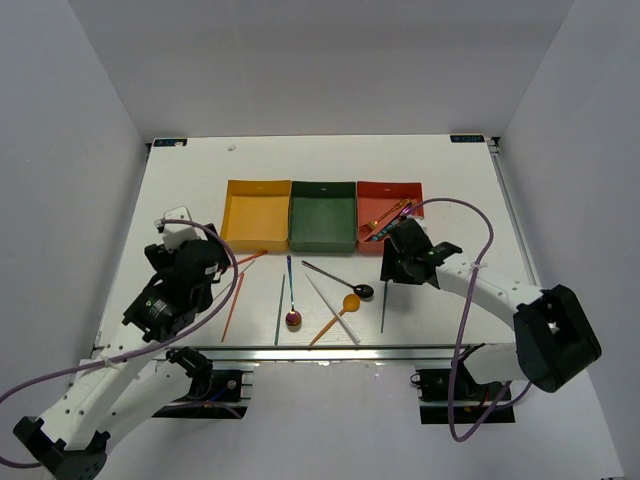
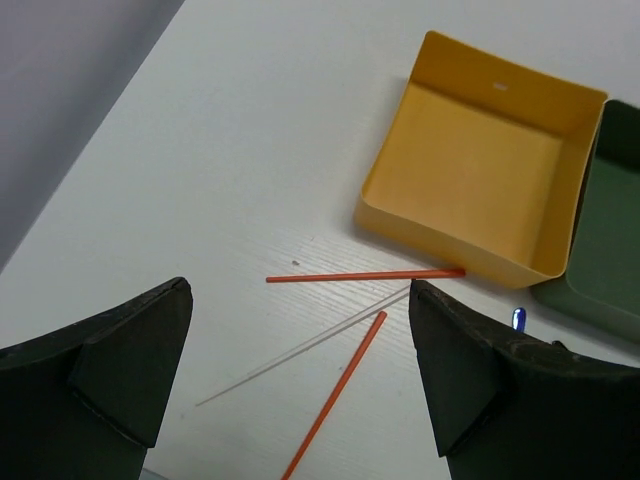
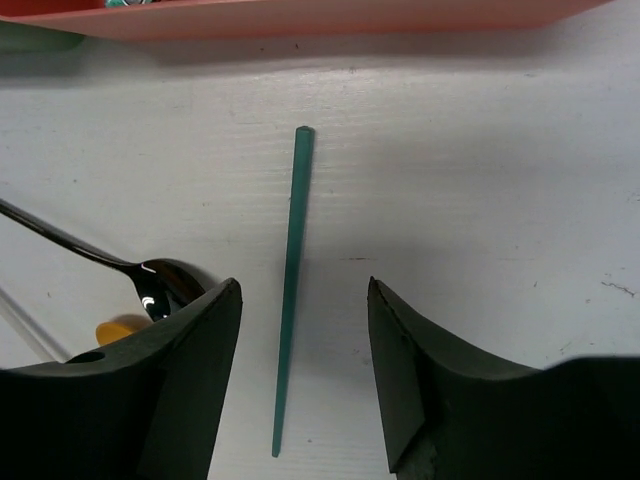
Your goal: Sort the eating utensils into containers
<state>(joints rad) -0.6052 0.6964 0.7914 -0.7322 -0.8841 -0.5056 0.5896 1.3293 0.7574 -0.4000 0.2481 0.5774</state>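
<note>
Three containers stand in a row at the back: yellow (image 1: 258,184), dark green (image 1: 322,184) and red (image 1: 390,187), the red one holding a few utensils (image 1: 385,222). My right gripper (image 3: 303,290) is open just in front of the red tray, straddling a green chopstick (image 3: 290,300) flat on the table, with a gap on both sides. My left gripper (image 2: 300,290) hangs open above two red chopsticks (image 2: 365,275) (image 2: 335,395) and a thin white chopstick (image 2: 300,350), near the yellow tray (image 2: 440,245). It holds nothing.
More utensils lie mid-table: a second green chopstick (image 1: 280,310), a purple spoon (image 1: 290,295), a white chopstick (image 1: 332,310), a black spoon (image 1: 340,278) (image 3: 150,280) and an orange spoon (image 1: 335,318). The black spoon's bowl sits beside my right gripper's left finger.
</note>
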